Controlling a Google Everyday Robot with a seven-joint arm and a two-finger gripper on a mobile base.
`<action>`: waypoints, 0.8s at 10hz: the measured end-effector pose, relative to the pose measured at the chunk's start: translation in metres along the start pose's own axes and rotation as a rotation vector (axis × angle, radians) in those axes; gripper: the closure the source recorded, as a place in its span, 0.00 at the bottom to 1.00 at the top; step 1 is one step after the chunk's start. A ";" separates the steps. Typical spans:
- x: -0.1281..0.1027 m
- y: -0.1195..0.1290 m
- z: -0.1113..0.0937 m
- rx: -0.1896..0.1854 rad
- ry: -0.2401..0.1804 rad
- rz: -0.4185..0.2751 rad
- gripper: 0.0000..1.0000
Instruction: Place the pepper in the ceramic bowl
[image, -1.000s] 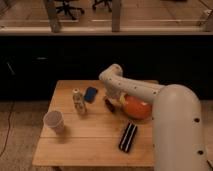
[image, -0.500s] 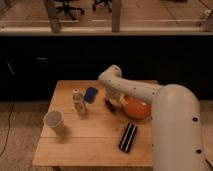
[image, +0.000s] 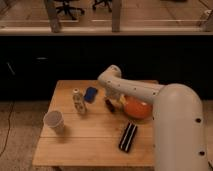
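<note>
The wide orange ceramic bowl (image: 137, 108) sits on the right part of the wooden table (image: 85, 145), partly covered by my white arm. My gripper (image: 109, 104) hangs down from the wrist just left of the bowl, low over the table. A small dark shape shows at the gripper's tip; I cannot tell whether it is the pepper. No pepper shows elsewhere on the table or in the visible part of the bowl.
A blue flat object (image: 90, 94) lies left of the gripper, with a small bottle (image: 78, 101) beside it. A white paper cup (image: 53, 121) stands at the front left. A black oblong object (image: 128, 136) lies in front of the bowl.
</note>
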 end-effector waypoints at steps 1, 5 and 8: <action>-0.001 0.000 -0.003 0.005 0.013 -0.007 0.20; -0.007 -0.004 -0.011 0.030 0.060 -0.042 0.20; -0.012 -0.011 -0.019 0.046 0.090 -0.075 0.20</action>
